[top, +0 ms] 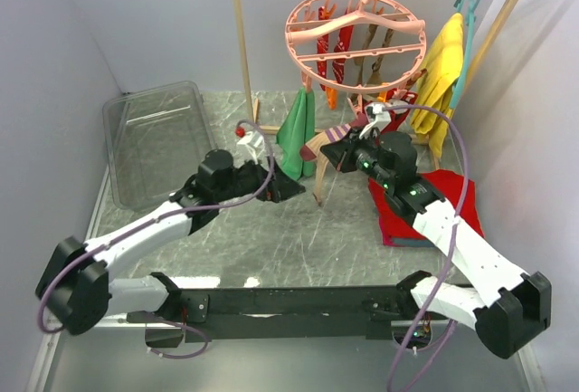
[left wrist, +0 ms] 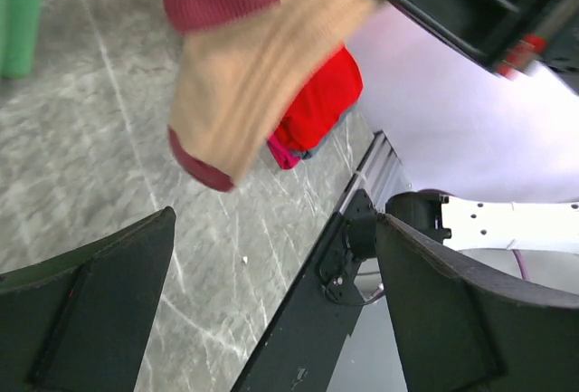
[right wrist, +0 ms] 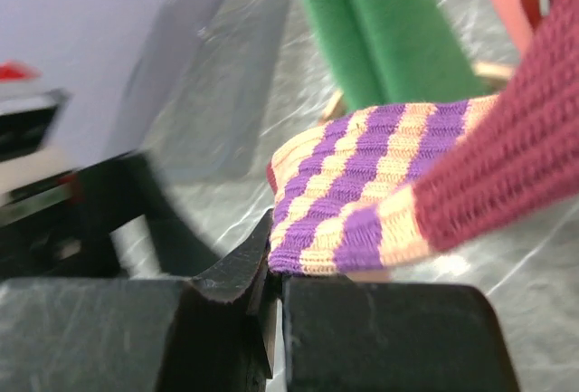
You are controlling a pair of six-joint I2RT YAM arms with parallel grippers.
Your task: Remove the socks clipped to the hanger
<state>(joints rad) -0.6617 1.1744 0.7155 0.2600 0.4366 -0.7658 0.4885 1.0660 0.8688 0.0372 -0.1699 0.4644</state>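
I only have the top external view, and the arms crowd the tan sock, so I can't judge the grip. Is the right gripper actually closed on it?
Observer: Yes. In the right wrist view, the right gripper is shut on the tan sock, pinching its purple-striped cuff.
Operator: And the left gripper, is it holding anything?
Observer: No. In the left wrist view, the left gripper is open and empty. The sock's maroon-toed foot hangs beyond it, not touching it.
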